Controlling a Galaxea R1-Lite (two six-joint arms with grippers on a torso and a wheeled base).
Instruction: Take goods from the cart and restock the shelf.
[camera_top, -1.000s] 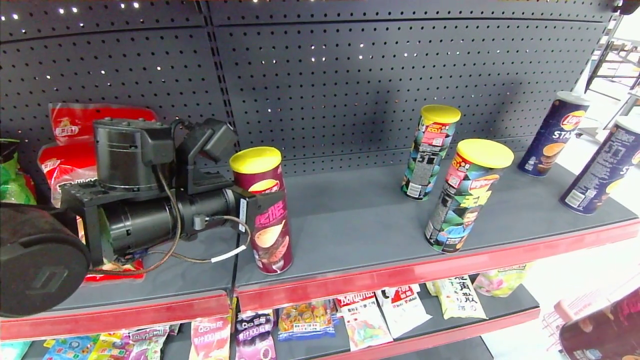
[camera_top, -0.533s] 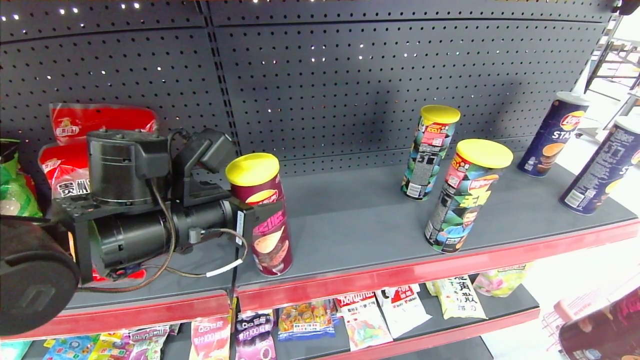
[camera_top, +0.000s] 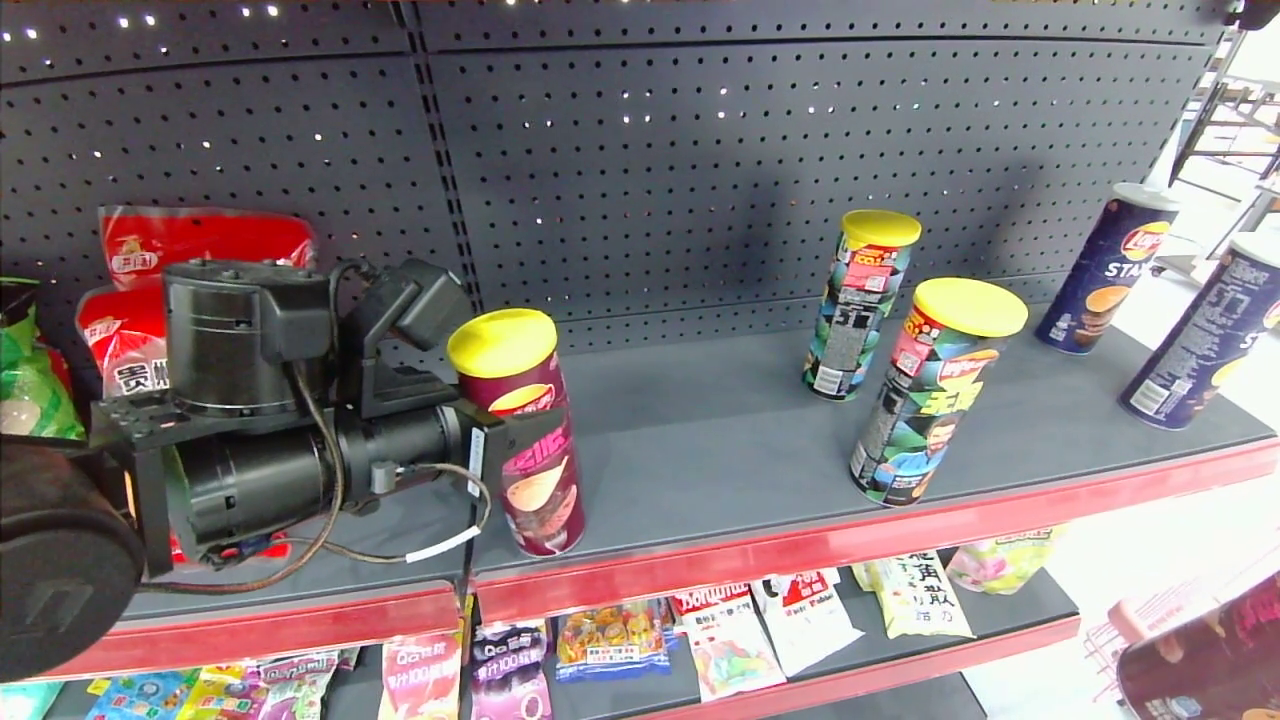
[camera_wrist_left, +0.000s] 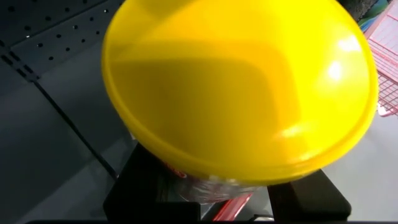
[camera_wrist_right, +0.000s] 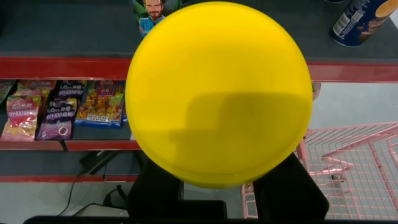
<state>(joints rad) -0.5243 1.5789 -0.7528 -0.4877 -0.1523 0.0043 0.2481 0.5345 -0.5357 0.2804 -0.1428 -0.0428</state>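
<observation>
Head view: the left gripper (camera_top: 522, 440), clamped on the maroon can (camera_top: 540, 495), has sunk and drawn slightly back; the can's base now meets the shelf (camera_top: 720, 450) near its front lip, the patterned cans (camera_top: 905, 400) well apart toward three o'clock; release looks due. Left wrist view: fingers (camera_wrist_left: 134, 190) flank the can under its yellow lid (camera_wrist_left: 239, 87). Right wrist view: the right gripper (camera_wrist_right: 217, 196) pinches a second can (camera_wrist_right: 217, 93) near the cart (camera_wrist_right: 354, 162), judged next for shelving.
</observation>
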